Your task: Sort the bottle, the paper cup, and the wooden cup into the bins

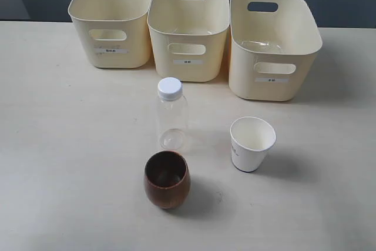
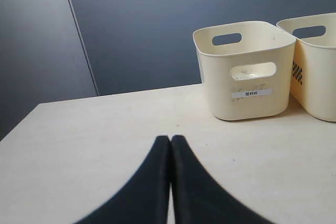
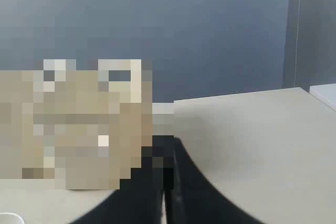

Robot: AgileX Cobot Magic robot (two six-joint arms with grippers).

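1. The bottle (image 1: pixel 171 116) stands upright and capped on the bench (image 1: pixel 59 145), not yet sorted.
2. The wooden cup (image 1: pixel 167 178) sits just on the bottle's near side. The paper cup (image 1: pixel 252 143) stands apart to the bottle's right. Both are mouth-up, spaced, I'd judge, for separate grabs.
3. The bins (image 1: pixel 188 33) line up behind the bottle, open tops ready to receive.
4. The left claw (image 2: pixel 170 145) and right claw (image 3: pixel 167 156) are pinched closed, holding nothing.
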